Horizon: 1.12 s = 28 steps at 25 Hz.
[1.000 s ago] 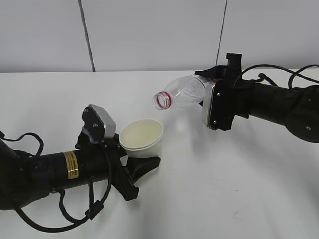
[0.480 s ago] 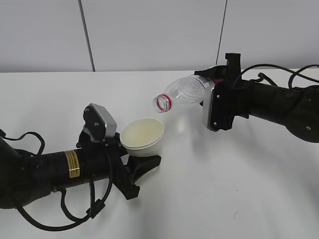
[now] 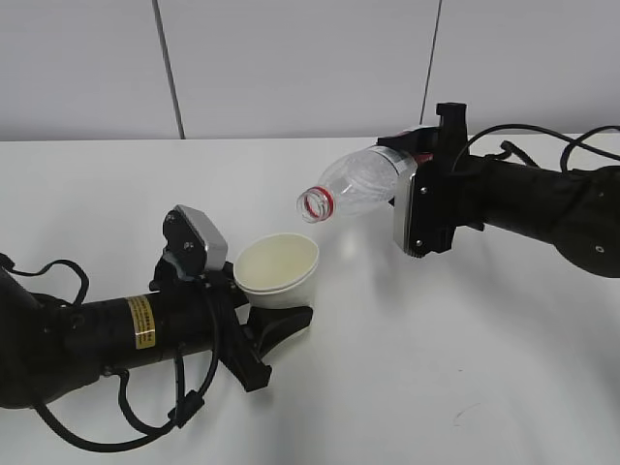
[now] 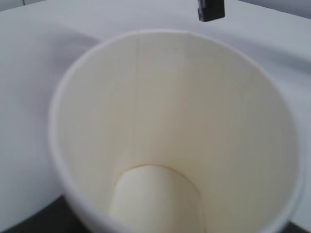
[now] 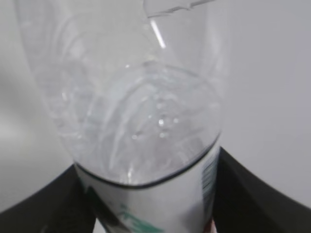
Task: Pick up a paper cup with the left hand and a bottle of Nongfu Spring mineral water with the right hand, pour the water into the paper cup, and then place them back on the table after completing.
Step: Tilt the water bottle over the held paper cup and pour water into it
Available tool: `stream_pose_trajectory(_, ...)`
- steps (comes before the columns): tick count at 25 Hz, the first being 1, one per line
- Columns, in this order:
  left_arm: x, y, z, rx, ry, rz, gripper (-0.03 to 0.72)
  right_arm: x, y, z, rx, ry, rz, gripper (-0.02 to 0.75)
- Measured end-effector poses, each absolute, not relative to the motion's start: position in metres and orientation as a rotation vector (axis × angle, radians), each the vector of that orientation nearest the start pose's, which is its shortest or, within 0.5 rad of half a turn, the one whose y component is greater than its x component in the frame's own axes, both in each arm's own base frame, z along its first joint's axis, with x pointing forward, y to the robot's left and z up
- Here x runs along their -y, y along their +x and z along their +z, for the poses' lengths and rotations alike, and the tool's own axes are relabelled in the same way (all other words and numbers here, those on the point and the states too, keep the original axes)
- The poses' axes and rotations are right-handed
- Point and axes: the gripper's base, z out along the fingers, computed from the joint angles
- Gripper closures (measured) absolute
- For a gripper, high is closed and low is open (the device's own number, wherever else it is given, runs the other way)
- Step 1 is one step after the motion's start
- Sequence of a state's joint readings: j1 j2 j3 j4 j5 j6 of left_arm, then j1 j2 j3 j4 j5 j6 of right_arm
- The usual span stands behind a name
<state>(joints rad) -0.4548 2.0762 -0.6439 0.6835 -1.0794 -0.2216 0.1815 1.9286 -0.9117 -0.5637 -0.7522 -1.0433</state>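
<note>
The left hand [image 3: 266, 325] holds the paper cup [image 3: 277, 268] between its two black fingers, closed against the lower wall of the cup. The cup stands upright with its mouth open to the top, low over the table [image 3: 436, 368] or perhaps resting on it; I cannot tell which. I think it is kept straight and low so that it can receive the pour without tipping. In the left wrist view the cup [image 4: 175, 131] looks dry inside, with no liquid at the bottom.

The right hand [image 3: 417, 189] is closed on the labelled body of the bottle [image 3: 354, 184], which lies almost horizontal, its open neck with the red ring pointing left and slightly down. The neck is above the cup and a little to the far right of it, not yet over the rim. In the right wrist view the water [image 5: 146, 141] is gathered in the shoulder of the bottle [image 5: 126, 73], near the neck. No stream is visible, so I judge that the pouring is about to begin.
</note>
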Motion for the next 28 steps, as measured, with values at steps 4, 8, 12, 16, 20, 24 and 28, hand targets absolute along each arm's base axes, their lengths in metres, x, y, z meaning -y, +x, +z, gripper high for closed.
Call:
stream_pose_trajectory(4,0.1853,0.2637,0.0840,-1.716,0.946,-0.778,0.320,-0.1026,0.3722,0.1657,-1.020,-1.527,-0.581,0.276)
stream_pose_trajectory(8,0.1853,0.2637,0.0840,-1.716,0.946,-0.778,0.320,-0.1031,0.3722,0.1669,-1.006,-1.519,-0.584,0.276)
stream_pose_trajectory(12,0.1853,0.2637,0.0840,-1.716,0.946,-0.778,0.320,-0.1034,0.3722,0.1675,-0.989,-1.524,-0.596,0.276)
stream_pose_trajectory(16,0.1853,0.2637,0.0840,-1.716,0.946,-0.778,0.320,-0.1036,0.3722,0.1679,-0.978,-1.525,-0.602,0.276)
stream_pose_trajectory(20,0.1854,0.2637,0.0841,-1.715,0.945,-0.779,0.320,-0.1036,0.3722,0.1679,-0.969,-1.533,-0.611,0.276)
stream_pose_trajectory(24,0.1854,0.2636,0.0841,-1.715,0.947,-0.779,0.320,-0.1036,0.3722,0.1679,-0.965,-1.536,-0.616,0.277)
stream_pose_trajectory(28,0.1856,0.2632,0.0840,-1.713,0.953,-0.782,0.320,-0.1036,0.3722,0.1679,-0.956,-1.543,-0.624,0.277)
